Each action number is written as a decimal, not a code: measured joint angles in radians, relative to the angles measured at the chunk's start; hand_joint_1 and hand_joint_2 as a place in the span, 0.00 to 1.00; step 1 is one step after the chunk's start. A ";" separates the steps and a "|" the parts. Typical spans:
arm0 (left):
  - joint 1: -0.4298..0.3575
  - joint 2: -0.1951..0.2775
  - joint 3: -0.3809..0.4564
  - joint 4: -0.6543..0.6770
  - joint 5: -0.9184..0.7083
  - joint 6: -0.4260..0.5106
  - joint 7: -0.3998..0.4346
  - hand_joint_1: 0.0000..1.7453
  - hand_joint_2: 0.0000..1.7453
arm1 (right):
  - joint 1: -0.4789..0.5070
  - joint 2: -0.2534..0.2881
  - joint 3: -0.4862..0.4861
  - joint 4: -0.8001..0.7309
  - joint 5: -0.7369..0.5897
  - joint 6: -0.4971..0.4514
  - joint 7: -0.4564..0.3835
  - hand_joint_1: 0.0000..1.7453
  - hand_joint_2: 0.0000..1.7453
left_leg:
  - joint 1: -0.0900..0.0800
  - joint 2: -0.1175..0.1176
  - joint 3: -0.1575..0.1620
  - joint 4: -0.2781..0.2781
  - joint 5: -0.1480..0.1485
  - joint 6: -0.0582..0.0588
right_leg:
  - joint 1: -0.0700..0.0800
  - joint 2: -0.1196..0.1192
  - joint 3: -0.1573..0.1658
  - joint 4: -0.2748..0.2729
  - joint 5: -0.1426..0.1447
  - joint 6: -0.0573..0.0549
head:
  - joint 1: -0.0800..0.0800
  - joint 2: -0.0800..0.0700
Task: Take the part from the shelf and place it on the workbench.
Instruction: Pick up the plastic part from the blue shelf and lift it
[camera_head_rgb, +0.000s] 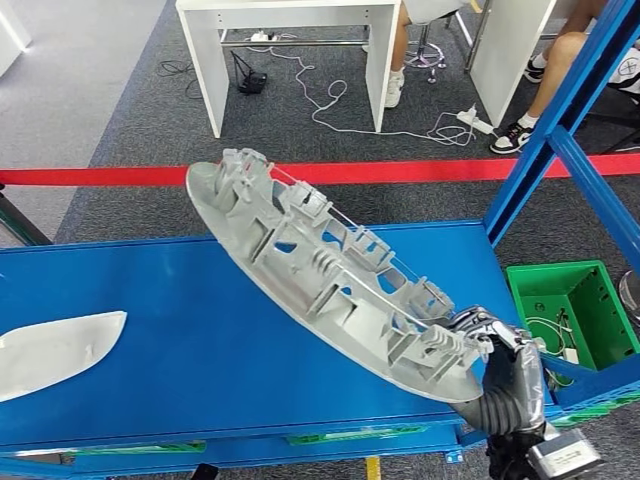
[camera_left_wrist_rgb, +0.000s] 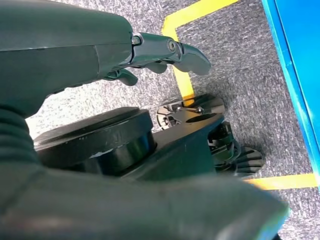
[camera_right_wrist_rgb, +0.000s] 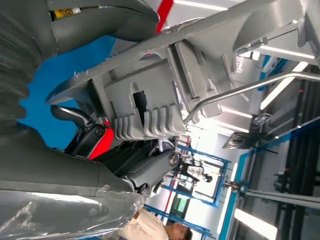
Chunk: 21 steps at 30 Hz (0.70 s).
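Gripping the grey part (camera_head_rgb: 332, 275) by its near end, the right hand (camera_head_rgb: 504, 375) is seen at the front right corner of the blue workbench (camera_head_rgb: 196, 340), fingers closed around the ribbed moulding there. In the right wrist view, the dark fingers (camera_right_wrist_rgb: 151, 167) are wrapped under the part (camera_right_wrist_rgb: 151, 105), close against its ridged block. The part is held tilted above the workbench surface, its far end raised toward the back edge and the red floor tape (camera_head_rgb: 90, 176) beyond; whether the gripped end touches the surface cannot be told. Another pale grey piece (camera_head_rgb: 53, 350) is lying flat at the left edge of the workbench. A green bin (camera_head_rgb: 577, 310) sits just off the right edge. The left hand (camera_left_wrist_rgb: 166, 52) is hanging over grey carpet, fingers apart, nothing held.
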 joint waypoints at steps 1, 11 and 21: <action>0.000 0.000 0.000 0.000 0.000 0.000 -0.001 0.00 1.00 | 0.000 0.003 -0.006 -0.007 -0.004 0.004 0.000 1.00 1.00 | 0.000 0.000 0.000 0.000 0.000 0.000 | 0.000 0.000 0.000 0.000 0.000 0.000 | 0.000 0.000; 0.000 0.000 0.000 0.000 -0.002 0.004 -0.011 0.00 1.00 | 0.000 0.017 -0.036 -0.037 -0.038 0.036 -0.003 1.00 1.00 | 0.000 0.000 0.000 0.000 0.000 0.000 | 0.000 0.000 0.000 0.000 0.000 0.000 | 0.000 0.000; 0.000 0.000 -0.008 0.000 -0.030 0.006 -0.053 0.00 1.00 | -0.003 0.024 -0.058 -0.059 -0.046 0.066 -0.003 1.00 1.00 | 0.000 0.000 0.000 0.000 0.000 0.000 | 0.000 0.000 0.000 0.000 0.000 0.000 | 0.000 0.000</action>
